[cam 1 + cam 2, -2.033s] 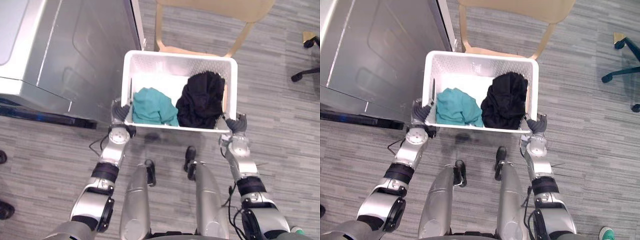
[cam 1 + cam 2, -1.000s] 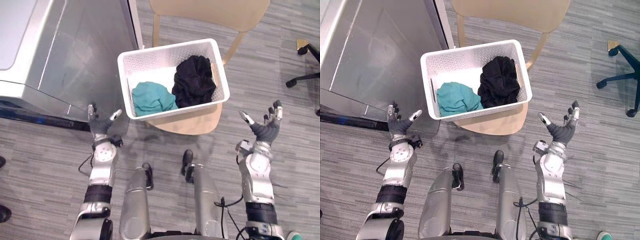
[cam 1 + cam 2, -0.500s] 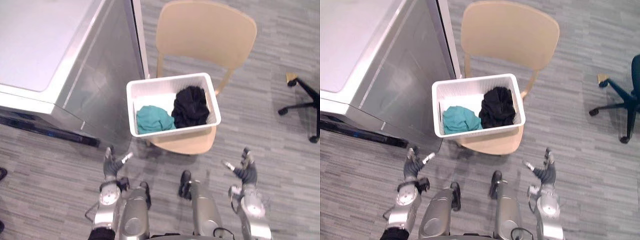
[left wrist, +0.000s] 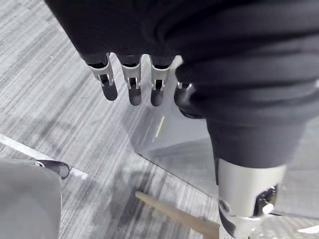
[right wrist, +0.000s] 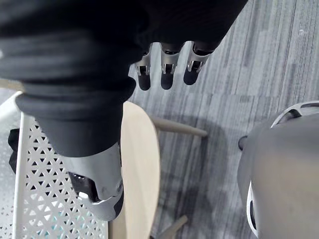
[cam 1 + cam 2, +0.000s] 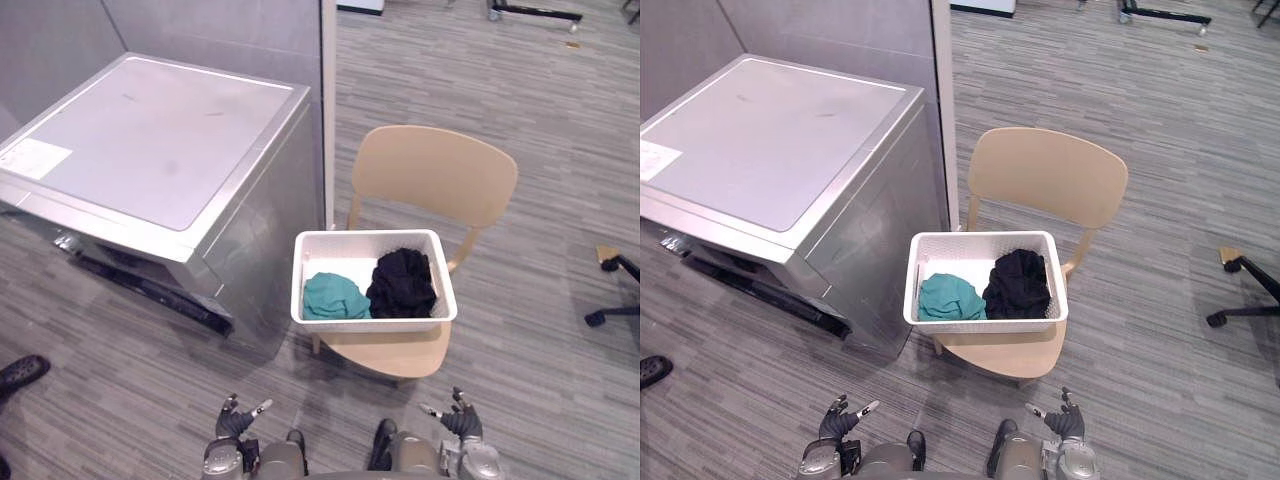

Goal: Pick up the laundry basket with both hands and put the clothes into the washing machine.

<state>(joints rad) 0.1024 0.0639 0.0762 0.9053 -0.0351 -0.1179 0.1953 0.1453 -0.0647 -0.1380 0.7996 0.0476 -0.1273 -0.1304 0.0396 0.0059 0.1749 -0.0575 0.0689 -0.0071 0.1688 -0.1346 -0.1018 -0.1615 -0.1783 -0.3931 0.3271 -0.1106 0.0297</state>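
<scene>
basket [image 6: 372,322] sits level on chair [image 6: 432,180], long axis left-right; left hand [image 6: 236,424] and right hand [image 6: 462,424] near, fingers spread, empty.

Basket [image 6: 372,321] on chair [image 6: 435,170] seat, set back from seat's front edge. In basket: left garment [image 6: 333,297] and right garment [image 6: 403,283], touching. Washing machine [image 6: 150,150] just left of chair. Left hand [image 6: 236,421] and right hand [image 6: 460,422] before chair, well apart from basket.
</scene>
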